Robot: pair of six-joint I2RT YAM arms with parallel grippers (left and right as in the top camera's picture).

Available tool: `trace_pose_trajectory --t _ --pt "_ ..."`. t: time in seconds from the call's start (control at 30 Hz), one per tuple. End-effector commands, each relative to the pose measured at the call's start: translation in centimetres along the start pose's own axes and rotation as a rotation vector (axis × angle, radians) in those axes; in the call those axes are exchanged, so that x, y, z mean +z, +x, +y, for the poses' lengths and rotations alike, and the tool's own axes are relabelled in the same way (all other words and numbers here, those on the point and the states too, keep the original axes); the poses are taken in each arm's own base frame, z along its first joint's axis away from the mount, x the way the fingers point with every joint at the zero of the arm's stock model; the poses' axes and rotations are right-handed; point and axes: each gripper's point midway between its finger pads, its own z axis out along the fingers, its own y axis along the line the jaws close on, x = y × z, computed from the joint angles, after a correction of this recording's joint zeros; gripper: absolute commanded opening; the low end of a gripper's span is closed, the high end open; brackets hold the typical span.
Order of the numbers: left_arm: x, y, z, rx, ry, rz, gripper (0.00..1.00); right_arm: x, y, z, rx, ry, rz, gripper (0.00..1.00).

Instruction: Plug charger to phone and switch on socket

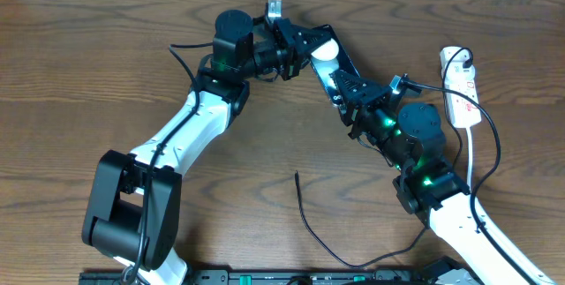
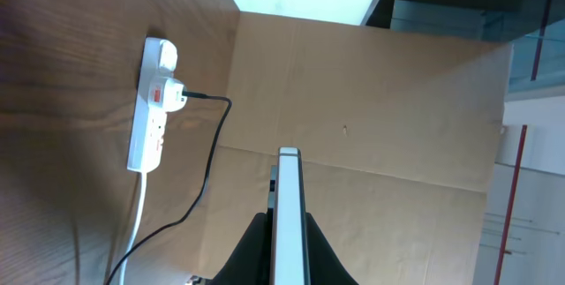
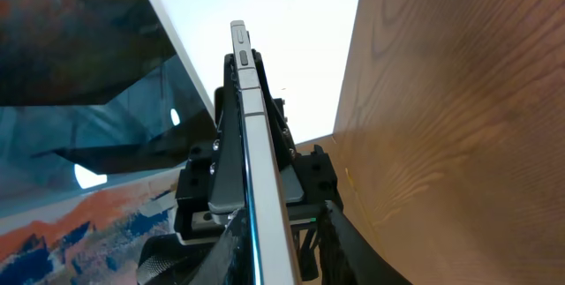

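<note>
The phone, a black slab with a white blob on its face, is held off the table between both grippers. My left gripper is shut on its far end, and my right gripper is part open around its near end. The left wrist view shows the phone edge-on between the jaws, and so does the right wrist view with its jaws. The charger cable lies loose on the table with its tip free. The white socket strip lies at the right, also seen in the left wrist view.
A white plug sits in the strip, and its black cable runs down past my right arm. The strip's white cord runs toward the table's front. A brown cardboard wall stands beyond the table's right edge.
</note>
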Motion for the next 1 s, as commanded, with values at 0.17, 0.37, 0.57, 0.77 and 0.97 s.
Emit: trace_pose_trajectory --t 0.17,0.37,0.57,0.77,0.97 --pt "-1.4 -1.0 -2.0 -0.030 0.039 -0.020 0.07 0.1 0.3 -0.3 -0.029 0.021 0.007 0.21" --pt "-2.3 -2.2 -2.1 -0.032 0.043 -0.048 0.07 0.1 0.3 -0.4 -0.028 0.028 0.006 0.23" --pt "-3.4 -3.6 -2.1 -0.034 0.047 -0.079 0.07 0.1 0.2 -0.7 -0.026 0.039 0.001 0.24" --pt "-5.7 -5.7 -2.2 -0.035 0.053 -0.106 0.07 0.1 0.1 -0.7 -0.044 0.041 -0.002 0.27" --pt "-9.0 -7.9 -2.2 -0.029 0.060 -0.123 0.08 0.1 0.1 -0.7 -0.138 0.041 -0.001 0.33"
